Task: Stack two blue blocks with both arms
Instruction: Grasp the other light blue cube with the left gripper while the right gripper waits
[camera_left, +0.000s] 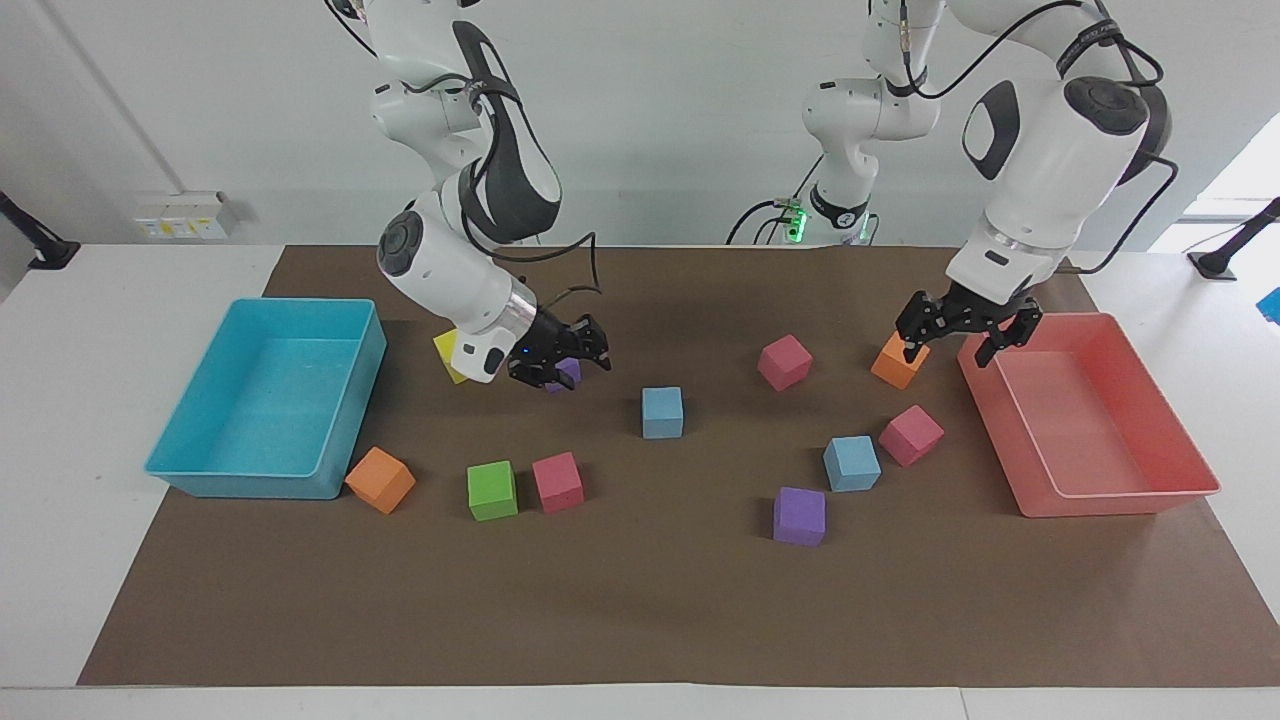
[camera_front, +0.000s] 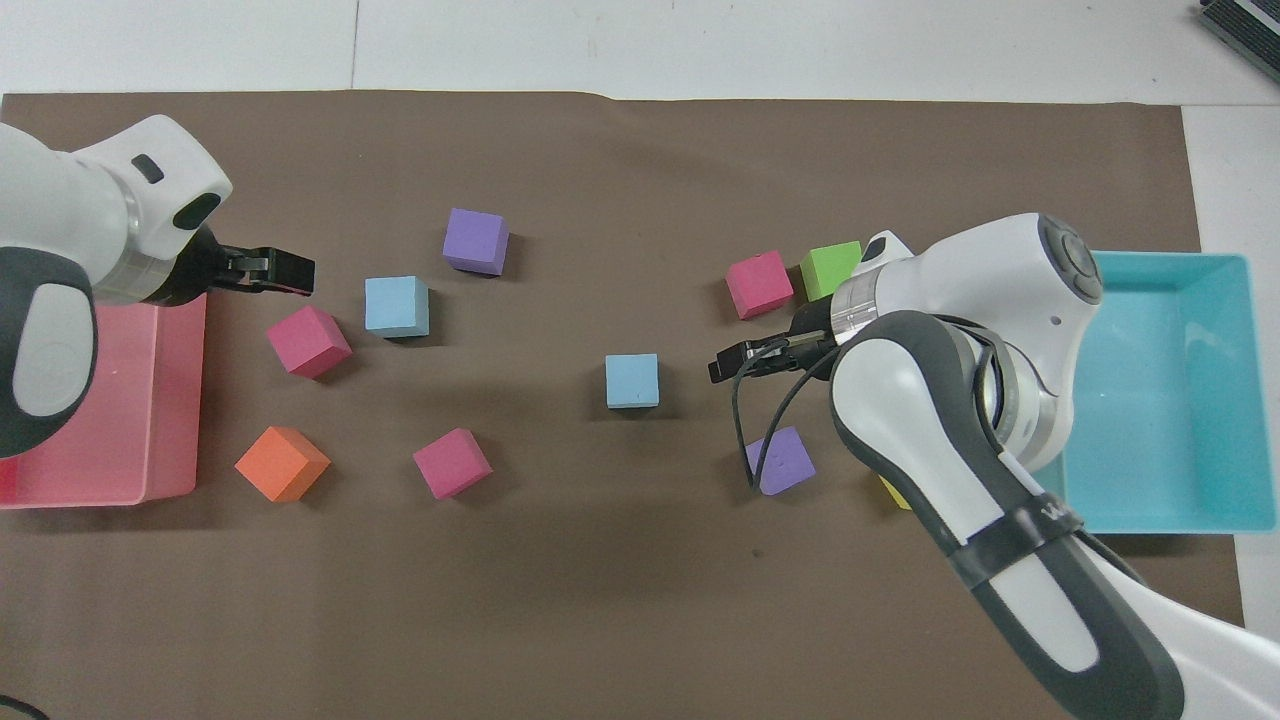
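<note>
So: 2 blue blocks, 2 purple, 3 pink, 2 orange, 1 green, 1 yellow cube; 2 trays, 2 arms.

Central blue block (camera_left: 662, 412) sits flat on the brown mat (camera_left: 640, 610), mid-table, faces roughly square to the mat edges; it's a cube, so no long axis. Right gripper (camera_left: 562, 362) hangs low near it, toward the right arm's end of the table, not touching, between a purple cube (camera_left: 569, 371) and a pink one. It holds nothing; its fingers are partly open; can't tell whether they're moving.

2nd blue block (camera_left: 851, 463) also flat, turned slightly, toward the left arm's end, just beside a pink cube (camera_left: 911, 434). Left gripper (camera_left: 956, 340) is up, fingers spread, empty, by a pink cube and the pink tray (camera_left: 1100, 500) rim; 2nd block well apart from it.

Turquoise tray (camera_left: 262, 482) at the right arm's end.
</note>
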